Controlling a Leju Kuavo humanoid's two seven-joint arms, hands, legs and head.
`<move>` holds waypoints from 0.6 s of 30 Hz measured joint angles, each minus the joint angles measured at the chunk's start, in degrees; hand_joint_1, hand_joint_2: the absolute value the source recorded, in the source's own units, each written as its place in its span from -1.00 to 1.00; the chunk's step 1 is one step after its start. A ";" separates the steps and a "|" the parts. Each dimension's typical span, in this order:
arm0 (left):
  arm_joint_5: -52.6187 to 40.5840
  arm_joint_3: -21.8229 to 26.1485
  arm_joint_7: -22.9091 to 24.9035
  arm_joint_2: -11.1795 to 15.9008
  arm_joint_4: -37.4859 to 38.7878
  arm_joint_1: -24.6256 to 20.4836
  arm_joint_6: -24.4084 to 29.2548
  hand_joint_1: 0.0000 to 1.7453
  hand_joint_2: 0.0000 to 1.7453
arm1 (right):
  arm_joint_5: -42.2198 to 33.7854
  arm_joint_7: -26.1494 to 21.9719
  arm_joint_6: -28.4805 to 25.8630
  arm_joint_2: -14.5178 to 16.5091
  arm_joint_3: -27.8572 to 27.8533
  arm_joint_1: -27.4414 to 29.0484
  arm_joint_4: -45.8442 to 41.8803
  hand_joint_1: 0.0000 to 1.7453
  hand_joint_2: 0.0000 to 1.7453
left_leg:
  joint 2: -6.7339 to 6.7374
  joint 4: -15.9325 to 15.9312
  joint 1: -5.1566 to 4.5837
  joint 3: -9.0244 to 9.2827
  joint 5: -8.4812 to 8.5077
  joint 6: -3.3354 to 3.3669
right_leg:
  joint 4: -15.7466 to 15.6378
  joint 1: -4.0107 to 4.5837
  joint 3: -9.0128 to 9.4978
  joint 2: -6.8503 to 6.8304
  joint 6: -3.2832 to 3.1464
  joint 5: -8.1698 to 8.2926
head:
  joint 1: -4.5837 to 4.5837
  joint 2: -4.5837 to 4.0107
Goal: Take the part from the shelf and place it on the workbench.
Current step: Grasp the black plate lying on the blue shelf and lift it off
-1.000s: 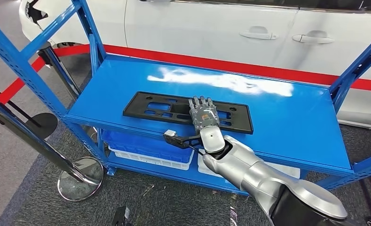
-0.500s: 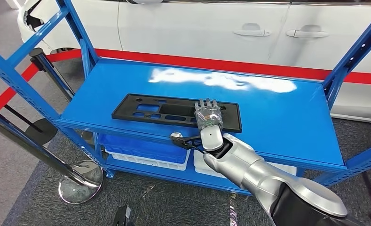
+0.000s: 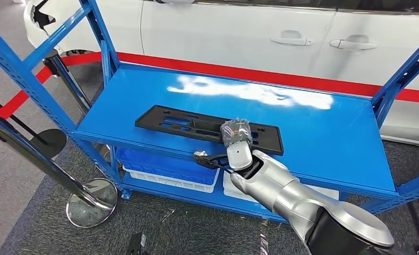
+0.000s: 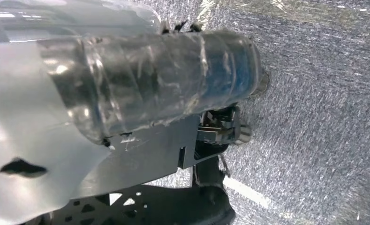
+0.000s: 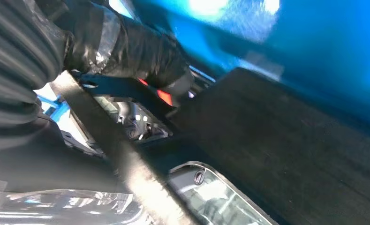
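Note:
The part [image 3: 186,125] is a long flat black plate with cut-outs, lying near the front edge of the blue shelf top [image 3: 324,133]. My right hand [image 3: 234,135] lies on the plate's right half, its fingers curled down over it. Its wrist camera sticks out to the left by the shelf's front edge. In the right wrist view the dark plate [image 5: 290,154] sits right against the taped thumb [image 5: 140,51]. My left hand [image 4: 220,131] hangs over grey carpet, and the pose of its fingers is unclear.
Blue uprights [image 3: 103,37] frame the shelf on both sides. White bins [image 3: 164,178] sit on the lower shelf. A stanchion base [image 3: 90,204] stands on the floor at left with a red belt. A white car [image 3: 249,32] is parked behind the shelf.
My right hand's fingers lay flat and stretched on the plate; now they are curled down onto it. The camera swayed slightly.

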 joint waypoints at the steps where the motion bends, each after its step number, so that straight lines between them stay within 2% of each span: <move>1: -0.05 0.00 0.14 0.01 0.00 -0.01 -0.23 -1.00 -1.00 | 0.13 -0.21 0.23 0.01 0.00 -0.14 -0.01 0.98 1.00 | -0.07 0.38 -0.08 -0.14 -0.24 -0.26 | -3.50 -0.01 1.78 -0.03 -0.07 1.13 | 0.01 0.00; 3: -0.22 0.00 0.17 0.03 0.00 -0.03 -0.77 -1.00 -1.00 | 0.31 -0.71 0.50 0.22 0.00 -0.39 -0.05 1.00 1.00 | -0.16 1.01 -0.24 -0.47 -0.58 -0.86 | -7.40 0.12 3.73 0.06 -0.52 1.86 | -0.04 0.00; 5: -0.64 0.00 -0.10 0.05 0.00 -0.01 -1.12 -1.00 -1.00 | 0.21 -1.25 0.17 0.44 0.00 -0.48 -0.10 1.00 1.00 | -0.20 1.07 -0.25 -0.61 -0.52 -1.39 | -7.58 0.31 3.79 0.14 -1.22 1.83 | -0.09 0.00; 7: -1.21 0.00 -0.69 0.10 0.00 0.01 -1.31 -1.00 0.00 | -0.28 -1.91 -0.79 0.46 -0.05 -0.60 -0.19 1.00 1.00 | -0.13 1.71 -0.12 -0.92 -1.13 -1.95 | -7.87 0.16 3.88 0.01 -1.90 2.08 | -0.14 0.00; 9: -1.51 0.00 -1.39 0.15 0.00 -0.02 -1.61 -1.00 1.00 | -1.03 -2.59 -1.82 0.46 -0.30 -0.80 -0.28 1.00 1.00 | -0.02 6.23 0.02 -2.91 -3.95 -2.49 | -8.11 -0.05 3.95 -0.15 -2.40 2.29 | -0.37 0.00; 11: -1.51 0.00 -2.20 0.17 0.00 0.00 -2.34 -1.00 1.00 | -2.20 -3.84 -3.21 0.46 -0.75 -0.86 -0.31 1.00 1.00 | 0.01 13.40 0.13 -6.15 -7.19 -2.87 | -8.11 0.02 3.88 -0.23 -2.61 2.30 | -0.52 0.00; 12: -1.52 0.00 -2.78 0.20 0.00 0.07 -2.76 -1.00 1.00 | -2.98 -4.84 -4.43 0.45 -1.04 -0.84 -0.34 1.00 1.00 | 0.01 15.79 0.15 -7.25 -7.77 -2.96 | -8.10 0.06 3.85 -0.25 -2.65 2.30 | -0.51 0.00; 13: -1.58 0.00 -3.42 0.22 0.00 0.14 -3.06 -1.00 1.00 | -3.77 -6.04 -5.90 0.43 -1.43 -0.83 -0.42 1.00 1.00 | 0.02 16.30 0.16 -7.48 -7.30 -2.97 | -8.08 0.08 3.83 -0.22 -2.68 2.30 | -0.51 0.00; 14: -1.68 0.00 -4.19 0.25 0.00 0.17 -3.25 -1.00 1.00 | -4.68 -7.40 -7.64 0.41 -1.86 -0.86 -0.61 1.00 1.00 | 0.02 14.71 0.16 -6.72 -5.85 -2.89 | -8.05 0.09 3.83 -0.15 -2.68 2.29 | -0.51 0.00; 16: -1.91 0.00 -5.85 0.36 0.00 0.14 -3.40 -1.00 1.00 | -6.72 -9.88 -10.99 0.34 -2.89 -1.12 -1.53 1.00 1.00 | 0.02 7.67 0.12 -3.34 -2.09 -2.48 | -8.00 0.14 3.80 0.02 -2.61 2.30 | -0.51 0.00; 17: -1.84 0.00 -6.85 0.45 0.00 0.11 -3.41 -1.00 1.00 | -7.99 -11.06 -12.72 0.26 -3.46 -1.41 -2.26 1.00 1.00 | 0.03 4.38 -0.01 -1.79 -0.99 -2.22 | -7.93 0.24 3.65 0.10 -2.48 2.32 | -0.48 0.00; 18: -1.67 0.00 -7.83 0.54 0.00 0.08 -3.39 -1.00 1.00 | -9.27 -12.05 -14.29 0.07 -4.11 -1.72 -3.39 1.00 1.00 | 0.03 2.32 -0.15 -0.91 -0.60 -1.95 | -7.89 0.32 3.40 0.16 -2.25 2.41 | -0.49 0.00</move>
